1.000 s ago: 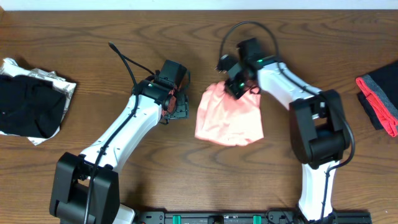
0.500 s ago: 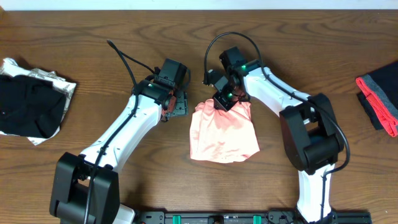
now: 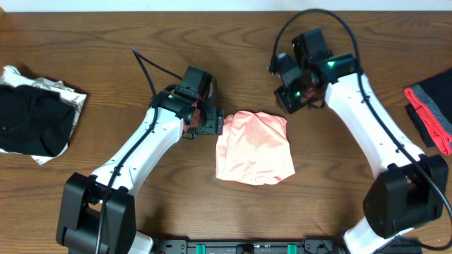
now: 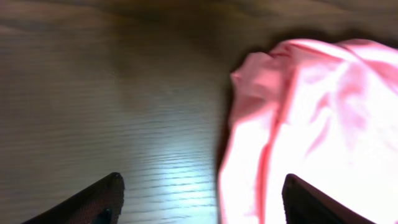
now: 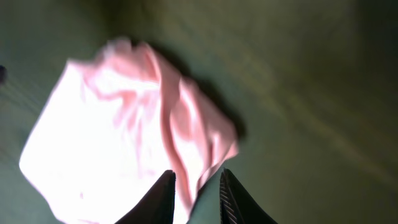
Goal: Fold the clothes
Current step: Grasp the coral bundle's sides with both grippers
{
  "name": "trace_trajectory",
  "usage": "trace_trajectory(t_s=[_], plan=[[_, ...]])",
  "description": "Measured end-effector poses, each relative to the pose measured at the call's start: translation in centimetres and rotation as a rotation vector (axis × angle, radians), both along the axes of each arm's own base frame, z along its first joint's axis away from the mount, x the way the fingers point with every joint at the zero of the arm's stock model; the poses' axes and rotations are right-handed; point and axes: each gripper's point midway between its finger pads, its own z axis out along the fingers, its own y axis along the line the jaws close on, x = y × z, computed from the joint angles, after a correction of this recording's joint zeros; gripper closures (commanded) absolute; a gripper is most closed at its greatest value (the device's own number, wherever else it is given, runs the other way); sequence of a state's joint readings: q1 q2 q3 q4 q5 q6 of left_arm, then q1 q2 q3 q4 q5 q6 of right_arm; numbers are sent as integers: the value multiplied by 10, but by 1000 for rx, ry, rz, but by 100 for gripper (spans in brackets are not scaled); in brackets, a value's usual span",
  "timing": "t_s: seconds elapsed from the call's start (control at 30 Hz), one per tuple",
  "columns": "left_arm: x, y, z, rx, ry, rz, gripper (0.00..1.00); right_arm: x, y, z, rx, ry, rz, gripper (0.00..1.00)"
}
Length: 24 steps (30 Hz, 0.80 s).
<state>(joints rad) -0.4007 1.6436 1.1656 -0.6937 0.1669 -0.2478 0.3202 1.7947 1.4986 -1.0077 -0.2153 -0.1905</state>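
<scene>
Near the front edge of the desk [image 3: 212, 219] stand both arm bases, with bare wood between them and the T-shirt [image 3: 254, 147], a crumpled plain pink bundle lying mid-desk. The left arm slants forward and inward to the left gripper [image 3: 210, 122], just beside the shirt's far-left corner, fingers [image 4: 107, 196] wide, nothing between; farther back the right arm arches to the right gripper [image 3: 295, 95], clear of the far-right corner, fingers [image 5: 161, 194] narrow, empty. Open wood rings the bundle; black garment [image 3: 32, 120] at left edge, grey-red garment [image 3: 429, 116] at right edge, both well apart.
</scene>
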Motion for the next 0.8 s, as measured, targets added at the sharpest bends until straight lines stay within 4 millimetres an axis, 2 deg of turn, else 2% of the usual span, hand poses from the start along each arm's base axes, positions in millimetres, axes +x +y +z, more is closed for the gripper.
trace_trajectory(t_s=[0.17,0.33,0.53,0.8], plan=[[-5,-12,2,-52,9,-83,13,-27,2,-47,4,121,6,76],[-6,-21,0,-100,2,-127,12,-43,0,-80,18,160,-9,75],[-23,-25,-25,-147,37,-151,9,-55,2,-106,46,172,-29,73],[-38,-31,-48,-217,48,-177,7,-67,8,-117,66,197,-45,72]])
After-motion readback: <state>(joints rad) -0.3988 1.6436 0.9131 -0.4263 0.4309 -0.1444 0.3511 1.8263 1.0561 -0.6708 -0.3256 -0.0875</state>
